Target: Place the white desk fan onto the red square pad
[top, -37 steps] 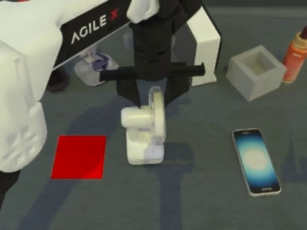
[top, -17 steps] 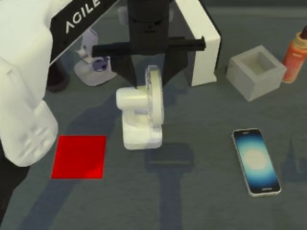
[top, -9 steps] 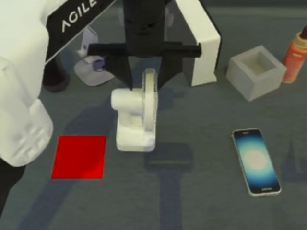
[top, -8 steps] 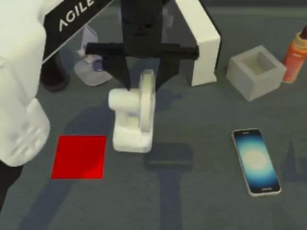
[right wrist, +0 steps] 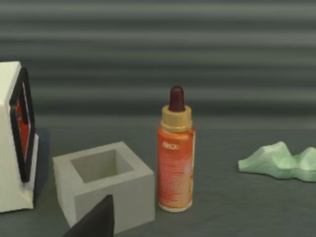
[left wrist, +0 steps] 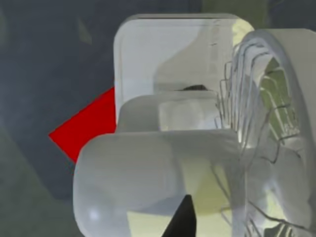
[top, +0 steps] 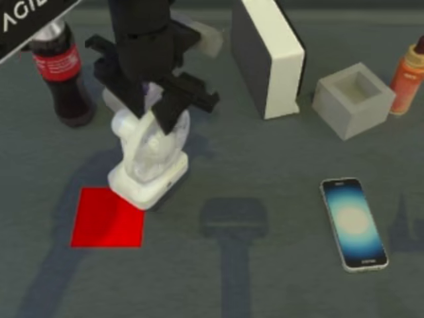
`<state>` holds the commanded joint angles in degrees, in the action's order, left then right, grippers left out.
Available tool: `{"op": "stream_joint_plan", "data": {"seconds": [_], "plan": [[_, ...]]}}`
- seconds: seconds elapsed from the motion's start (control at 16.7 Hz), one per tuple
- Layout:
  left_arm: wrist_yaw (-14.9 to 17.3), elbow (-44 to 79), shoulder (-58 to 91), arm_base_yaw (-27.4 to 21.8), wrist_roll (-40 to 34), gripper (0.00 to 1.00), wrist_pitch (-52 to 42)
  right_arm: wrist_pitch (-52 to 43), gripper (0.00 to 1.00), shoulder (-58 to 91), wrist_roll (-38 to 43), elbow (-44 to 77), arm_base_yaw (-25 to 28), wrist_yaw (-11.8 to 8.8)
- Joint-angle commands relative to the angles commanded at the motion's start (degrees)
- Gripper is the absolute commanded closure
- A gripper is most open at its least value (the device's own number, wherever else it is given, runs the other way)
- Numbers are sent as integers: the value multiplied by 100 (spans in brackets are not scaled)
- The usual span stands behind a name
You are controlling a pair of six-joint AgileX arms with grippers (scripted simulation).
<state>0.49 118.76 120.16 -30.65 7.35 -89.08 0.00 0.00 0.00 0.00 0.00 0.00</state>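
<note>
White desk fan (top: 147,156) in left gripper (top: 151,106) overlaps red square pad (top: 106,222) beside cola bottle (top: 63,76).

My left gripper (top: 151,109) clamps the grille head of the white desk fan (top: 147,156), whose base overlaps the far right corner of the red square pad (top: 106,218). A cola bottle (top: 63,73) stands far left. To the right sit a white-and-dark slab box (top: 268,53), a grey open cube (top: 353,99), an orange bottle (top: 409,73) and, nearer, a phone (top: 353,223).
</note>
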Motion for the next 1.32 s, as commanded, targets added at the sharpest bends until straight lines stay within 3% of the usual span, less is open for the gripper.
{"op": "stream_joint_plan", "data": {"seconds": [0.36,0.6,0.84,1.32], "plan": [[25,-1518,-1103,471,3656,100,597,0,0,0,0,0,0,0],[30,-2418,-1667,728,5343,100,883,0,0,0,0,0,0,0],[27,-2894,-1930,856,6064,100,1006,0,0,0,0,0,0,0],[25,-3136,-1924,868,6085,100,1250,0,0,0,0,0,0,0]]}}
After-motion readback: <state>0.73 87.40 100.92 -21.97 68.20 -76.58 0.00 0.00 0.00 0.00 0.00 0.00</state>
